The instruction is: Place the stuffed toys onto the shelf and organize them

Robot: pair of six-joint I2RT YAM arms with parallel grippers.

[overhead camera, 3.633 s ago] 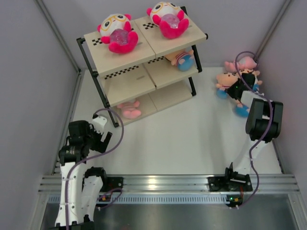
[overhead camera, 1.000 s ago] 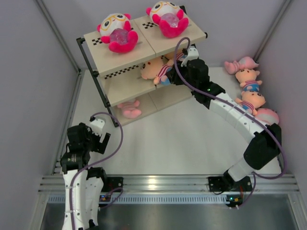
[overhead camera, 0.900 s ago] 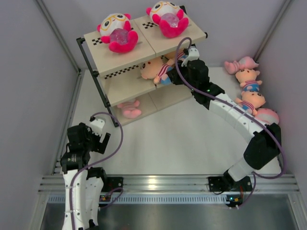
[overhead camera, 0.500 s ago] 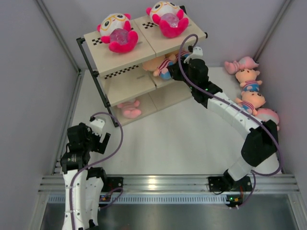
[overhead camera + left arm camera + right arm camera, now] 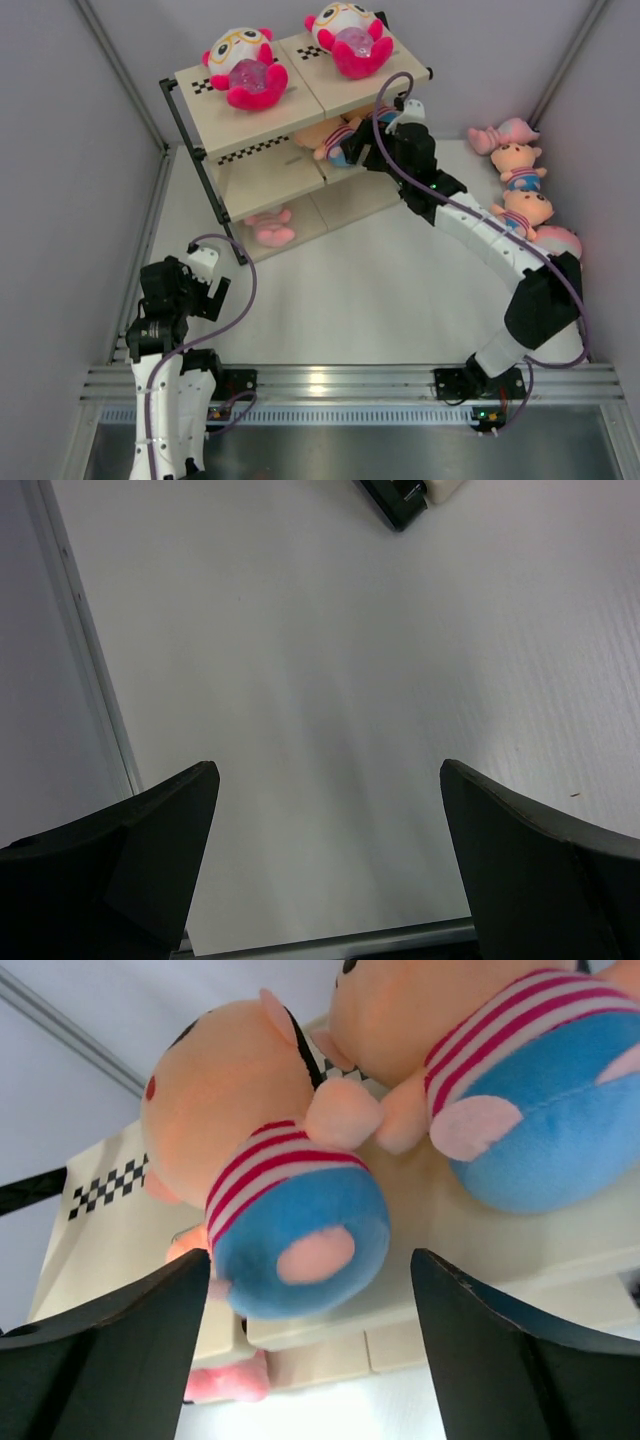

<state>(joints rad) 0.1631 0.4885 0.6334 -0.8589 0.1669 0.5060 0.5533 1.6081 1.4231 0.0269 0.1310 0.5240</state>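
Observation:
The shelf (image 5: 262, 178) stands at the back left. Two hot-pink stuffed toys (image 5: 248, 68) (image 5: 348, 40) lie on its top board. On the middle board (image 5: 560, 1230) a peach toy with a striped shirt (image 5: 285, 1210) rests beside a second one (image 5: 520, 1100). My right gripper (image 5: 310, 1260) is open right at the first toy's blue bottom, fingers either side, and shows at the middle tier (image 5: 362, 152) from above. A pale pink toy (image 5: 270, 228) sits on the bottom board. My left gripper (image 5: 328, 775) is open over bare table.
Several more toys lie in a row by the right wall: a pale pink one (image 5: 503, 132), two peach ones (image 5: 520, 160) (image 5: 527, 210) and another pale pink one (image 5: 560, 240). The left arm (image 5: 175, 300) stays near the front left, by the shelf's black corner leg (image 5: 238, 250).
My right gripper carried the peach toy leftward onto the middle board, then opened and let it go there. The left arm has not moved.

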